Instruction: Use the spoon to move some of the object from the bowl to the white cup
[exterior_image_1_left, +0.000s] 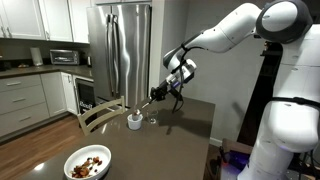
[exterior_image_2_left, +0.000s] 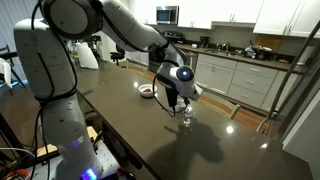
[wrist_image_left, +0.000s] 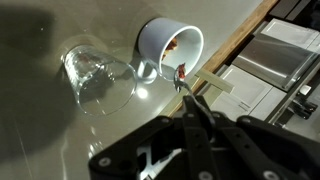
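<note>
Clamped shut on the thin handle of the spoon (wrist_image_left: 212, 83), the gripper (wrist_image_left: 187, 88) hangs over the white cup (wrist_image_left: 160, 35), where at least one brown piece of the object (wrist_image_left: 175, 46) lies inside. The rest sits heaped in the bowl (exterior_image_1_left: 100, 150), well apart along the table (exterior_image_1_left: 185, 140). Spillage looks the main risk. The spoon's head sits at the cup's rim rather than squarely over its mouth. A reddish piece also shows just outside the wall, on the spoon's head, so a careless tilt could scatter food. A clear glass (wrist_image_left: 98, 78) stands just beside the cup and could be clipped by a sideways swing. The cup, near the table's edge, might shift if nudged. A chair (exterior_image_1_left: 98, 115) and steel fridge (exterior_image_1_left: 125, 45) stand beyond.
</note>
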